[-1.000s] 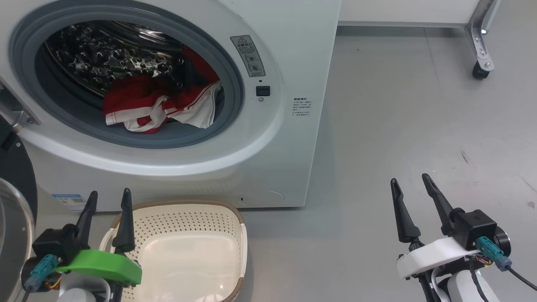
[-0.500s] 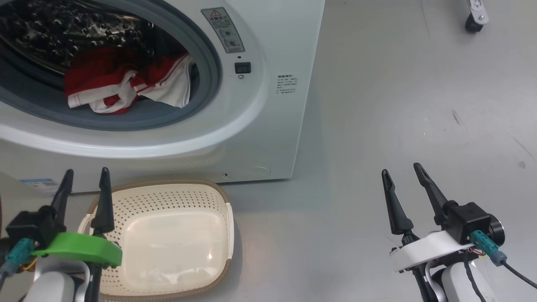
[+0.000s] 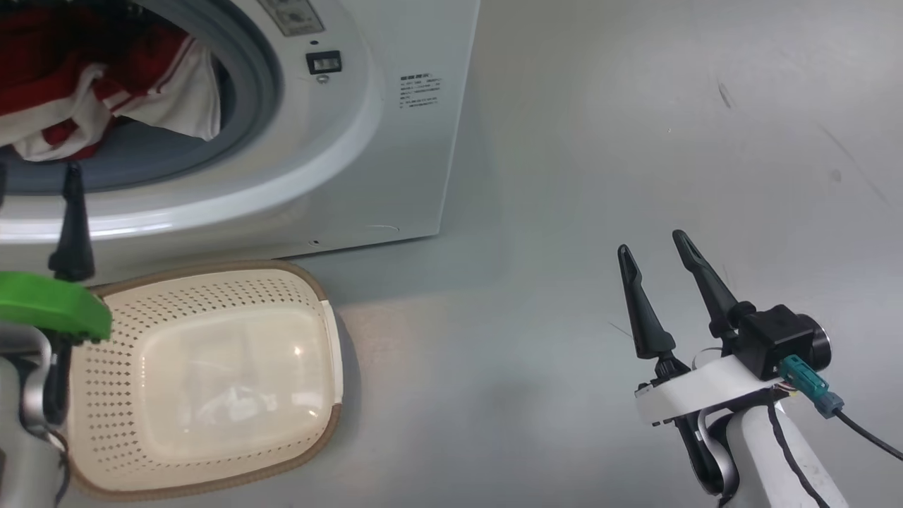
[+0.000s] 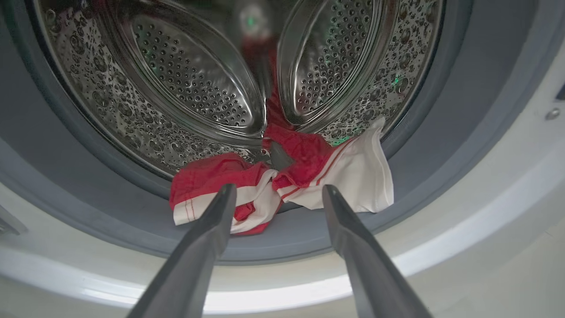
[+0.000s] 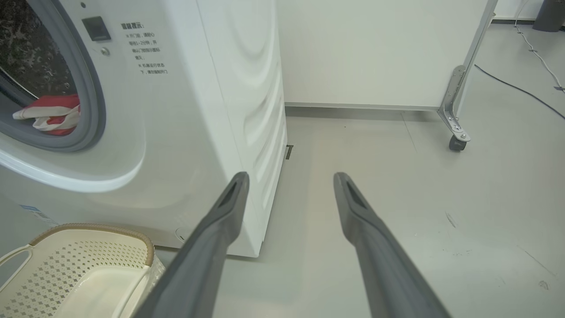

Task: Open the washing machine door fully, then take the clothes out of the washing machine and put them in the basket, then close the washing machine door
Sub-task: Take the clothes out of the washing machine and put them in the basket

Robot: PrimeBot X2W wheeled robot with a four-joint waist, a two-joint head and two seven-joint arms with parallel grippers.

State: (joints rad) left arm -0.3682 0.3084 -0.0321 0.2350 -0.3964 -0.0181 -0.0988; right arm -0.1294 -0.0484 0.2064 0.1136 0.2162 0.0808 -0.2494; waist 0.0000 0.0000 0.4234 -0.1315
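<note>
Looking down from the head view, the washing machine (image 3: 395, 141) has its round mouth uncovered, so the opening step looks done, though how far the washing machine door is swung I cannot tell. The clothes (image 3: 106, 99), red with white trim, sit in that mouth at upper left. The basket (image 3: 204, 269) stands on the floor (image 3: 564, 176) just in front of the machine with nothing in it, so no garment has made the trip yet. The right tool (image 3: 650, 241) hovers at lower right, well apart from the machine, fingers spread and empty. Over to the left wrist view: the left tool (image 4: 278, 191) points straight at the opening, its two fingers wide apart with nothing between them, tips framing the heap. The garments lie bunched at the front of the perforated drum (image 4: 198, 88), a white panel draped onto the grey rubber ring (image 4: 88, 207). Whether the tips touch cloth, I cannot say. Now the right wrist view: spread fingers over bare floor beside the machine's side panel, the basket at lower left, a scrap of red and white inside the opening. My call: step one is done, the first grab is coming up, and all the unloading plus the door closing remains.
</note>
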